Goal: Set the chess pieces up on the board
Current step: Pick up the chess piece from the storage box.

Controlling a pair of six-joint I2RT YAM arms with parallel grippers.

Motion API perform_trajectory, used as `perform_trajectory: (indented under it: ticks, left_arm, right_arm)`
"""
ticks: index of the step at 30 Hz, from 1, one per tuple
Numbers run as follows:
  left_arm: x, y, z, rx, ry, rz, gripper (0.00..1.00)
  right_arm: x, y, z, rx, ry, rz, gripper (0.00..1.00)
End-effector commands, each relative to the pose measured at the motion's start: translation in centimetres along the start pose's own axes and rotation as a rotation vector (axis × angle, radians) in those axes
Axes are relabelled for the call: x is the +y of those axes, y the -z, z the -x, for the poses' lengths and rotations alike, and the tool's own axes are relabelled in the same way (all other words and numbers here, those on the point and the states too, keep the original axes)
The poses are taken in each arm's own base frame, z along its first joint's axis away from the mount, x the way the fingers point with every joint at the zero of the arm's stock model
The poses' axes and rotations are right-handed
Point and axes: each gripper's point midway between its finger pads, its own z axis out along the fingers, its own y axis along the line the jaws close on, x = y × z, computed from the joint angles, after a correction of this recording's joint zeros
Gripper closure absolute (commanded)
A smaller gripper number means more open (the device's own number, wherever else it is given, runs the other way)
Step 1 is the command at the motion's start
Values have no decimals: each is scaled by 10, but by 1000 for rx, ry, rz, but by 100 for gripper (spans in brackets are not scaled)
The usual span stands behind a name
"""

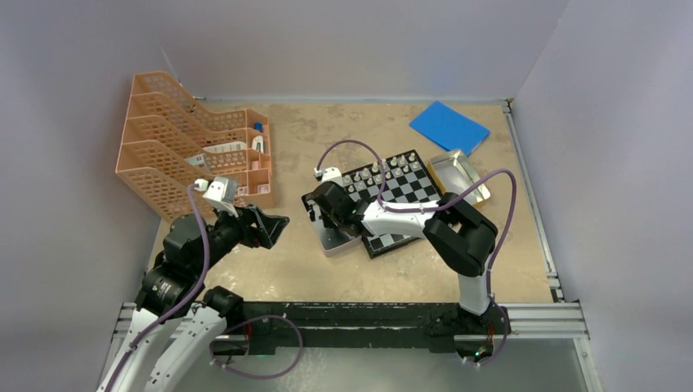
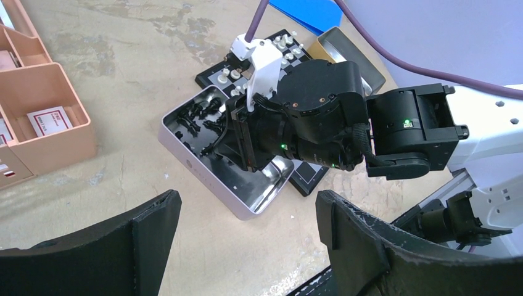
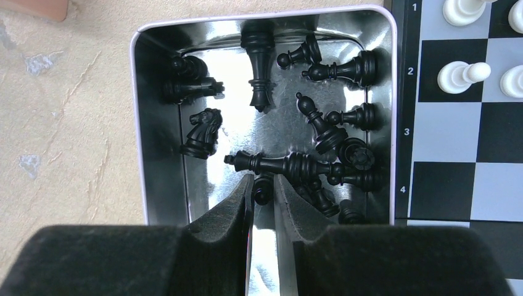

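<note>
Arms [image 1: 392, 219] white-linked, black-jointed; purple cables [image 1: 498, 184]; left gripper [image 2: 247, 203] with broad matte-black fingers [image 2: 148, 240].

Left end effector [image 2: 247, 203] wide, right [image 3: 263, 184] pinched

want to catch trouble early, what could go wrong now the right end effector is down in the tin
The right end effector pinches a small black piece only at its tips, so it may slip or twist when lifted. A long black piece lies crosswise just ahead of it in the tin and could be dragged or knocked along.
</note>
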Motion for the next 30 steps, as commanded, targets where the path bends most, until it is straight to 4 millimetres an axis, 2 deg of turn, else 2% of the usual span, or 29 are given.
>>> perform_trajectory:
  ticks: [1,12,17,24,30]
  left_arm:
    - [0,0,7,-27,16,7,19]
    - [0,-1,6,-23,17,10,19]
    - [1,-3,5,-15,19,14,19]
    - [3,-6,2,2,18,19,19]
    - [5,-8,0,14,23,31,19]
  right_arm:
    - [5,4,12,-30,-1,-2,80]
    - [9,6,13,-36,8,14,83]
    - [15,7,12,-28,17,31,89]
    - [20,28,26,-58,8,74,92]
    - [23,60,46,-101,-8,127,94]
